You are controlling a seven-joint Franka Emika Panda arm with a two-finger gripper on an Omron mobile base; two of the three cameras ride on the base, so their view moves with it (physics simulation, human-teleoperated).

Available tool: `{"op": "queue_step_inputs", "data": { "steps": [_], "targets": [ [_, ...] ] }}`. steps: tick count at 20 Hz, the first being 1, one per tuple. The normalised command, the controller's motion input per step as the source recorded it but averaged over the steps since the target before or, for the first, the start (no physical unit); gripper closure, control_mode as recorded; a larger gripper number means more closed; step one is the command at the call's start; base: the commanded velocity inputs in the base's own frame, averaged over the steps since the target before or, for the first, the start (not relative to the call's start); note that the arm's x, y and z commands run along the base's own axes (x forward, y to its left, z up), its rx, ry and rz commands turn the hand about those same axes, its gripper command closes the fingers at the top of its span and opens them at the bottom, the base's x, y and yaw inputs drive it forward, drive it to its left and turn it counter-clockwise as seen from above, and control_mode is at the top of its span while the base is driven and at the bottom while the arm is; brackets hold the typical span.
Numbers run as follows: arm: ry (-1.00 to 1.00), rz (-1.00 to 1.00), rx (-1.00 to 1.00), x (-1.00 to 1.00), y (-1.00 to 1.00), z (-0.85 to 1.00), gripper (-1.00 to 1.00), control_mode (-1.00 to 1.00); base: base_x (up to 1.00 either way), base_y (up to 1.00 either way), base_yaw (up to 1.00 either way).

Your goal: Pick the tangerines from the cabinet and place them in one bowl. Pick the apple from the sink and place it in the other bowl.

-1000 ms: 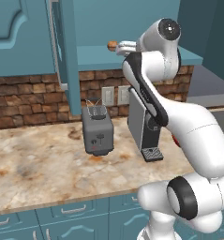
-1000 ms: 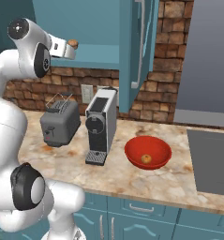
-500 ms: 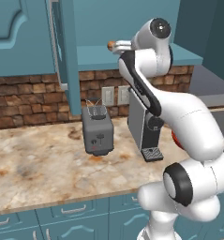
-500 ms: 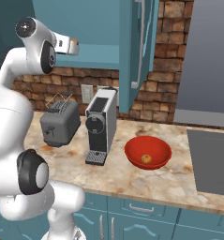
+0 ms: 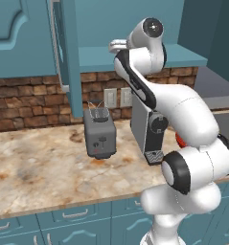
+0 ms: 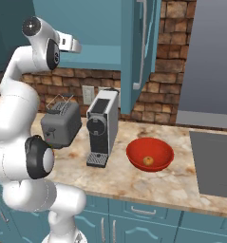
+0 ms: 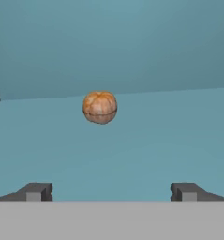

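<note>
My two-finger gripper is spread fully wide and holds nothing. Beyond it, at about twelve o'clock and a touch toward eleven, the small round brownish-orange tangerine sits alone on the flat teal shelf of the wall cabinet, apart from my fingertips. It is round, so no axis matters.

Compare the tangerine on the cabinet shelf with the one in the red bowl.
The tangerine on the cabinet shelf rests on flat teal shelving, ahead of the open jaws of the gripper; the tangerine in the red bowl lies down on the counter, already delivered. The shelf one looks brownish with paler patches; the bowl one looks plain orange. The bowl's rim rings the bowl one; the shelf one sits in the open. Both are small, round, and not held.
</note>
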Motion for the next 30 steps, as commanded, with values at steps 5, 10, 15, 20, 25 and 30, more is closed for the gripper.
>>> {"op": "queue_step_inputs", "data": {
  "steps": [5,10,15,20,25,30],
  "targets": [
    [0.00,0.00,0.00,0.43,0.10,0.00,-1.00,-1.00,0.00,0.00,0.00],
    [0.00,0.00,0.00,0.43,0.03,0.00,-1.00,-1.00,0.00,0.00,0.00],
    [0.00,0.00,0.00,0.36,0.00,0.00,-1.00,-1.00,0.00,0.00,0.00],
    [0.00,0.01,0.00,0.29,0.00,-0.02,-1.00,-1.00,0.00,0.00,0.00],
    [0.00,0.01,0.00,0.30,0.01,0.00,-1.00,-1.00,0.00,0.00,0.00],
    [0.00,0.02,0.00,0.21,0.04,0.00,-1.00,-1.00,0.00,0.00,0.00]
  ]
}}
